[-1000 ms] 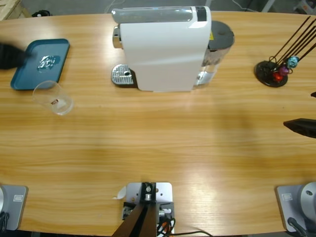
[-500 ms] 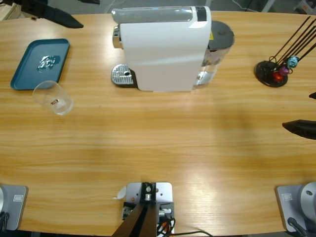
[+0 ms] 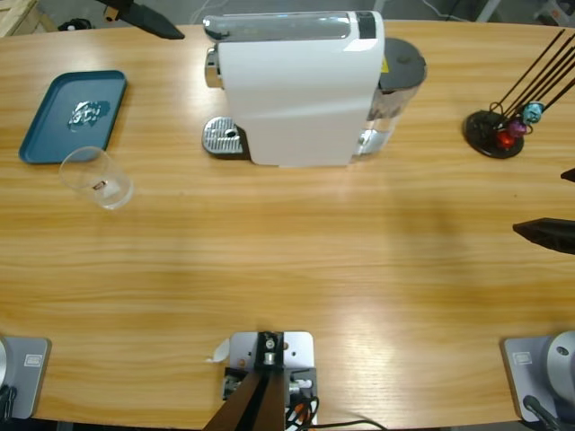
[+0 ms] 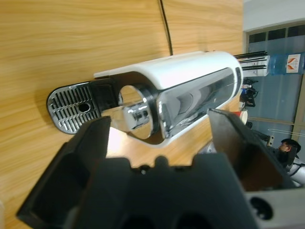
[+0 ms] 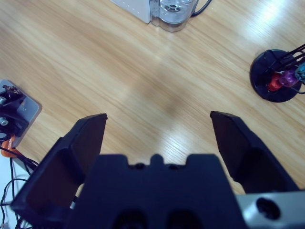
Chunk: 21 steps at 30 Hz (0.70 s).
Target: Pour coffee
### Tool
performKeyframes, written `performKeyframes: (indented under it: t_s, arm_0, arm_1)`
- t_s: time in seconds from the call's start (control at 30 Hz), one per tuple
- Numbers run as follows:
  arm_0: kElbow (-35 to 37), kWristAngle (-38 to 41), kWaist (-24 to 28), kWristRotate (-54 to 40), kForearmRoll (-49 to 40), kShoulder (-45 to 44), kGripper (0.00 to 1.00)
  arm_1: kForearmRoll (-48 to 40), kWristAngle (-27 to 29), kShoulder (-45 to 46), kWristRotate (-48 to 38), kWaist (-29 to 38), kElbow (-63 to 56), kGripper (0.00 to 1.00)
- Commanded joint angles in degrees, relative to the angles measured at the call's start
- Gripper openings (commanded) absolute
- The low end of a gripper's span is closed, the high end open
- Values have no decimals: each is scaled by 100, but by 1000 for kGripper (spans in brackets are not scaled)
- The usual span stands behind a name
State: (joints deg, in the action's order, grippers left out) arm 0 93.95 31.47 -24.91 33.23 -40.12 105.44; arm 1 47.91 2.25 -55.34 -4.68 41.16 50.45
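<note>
A white coffee machine (image 3: 296, 85) stands at the table's (image 3: 287, 260) 12 o'clock, its metal drip tray (image 3: 222, 137) bare. At 9 o'clock of it an empty clear glass (image 3: 96, 178) stands upright beside a blue tray (image 3: 45, 135) holding a crumpled foil scrap (image 3: 85, 113). The left gripper (image 4: 157, 129), jaws spread, faces the machine's spout. The right gripper (image 5: 159, 119), also released, hovers over bare wood near a capsule stand (image 5: 279, 76).

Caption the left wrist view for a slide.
Open left gripper faces the white coffee machine's spout end and empty drip tray.
</note>
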Motion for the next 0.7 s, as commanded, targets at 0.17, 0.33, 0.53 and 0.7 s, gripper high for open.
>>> performKeyframes:
  t_s: [0.17,0.33,0.53,0.7]
  arm_0:
    - [99,103,-216,62,57,579,972]
    - [164,107,-242,94,57,592,513]
    - [171,163,-251,46,62,574,103]
    - [168,337,-253,-14,111,604,0]
  arm_1:
    - [-19,-94,-70,55,-73,-132,968]
    - [-19,-102,-74,55,-73,-132,968]
    - [-13,-102,-100,55,-73,-132,968]
    - [-19,-102,-102,55,-73,-130,968]
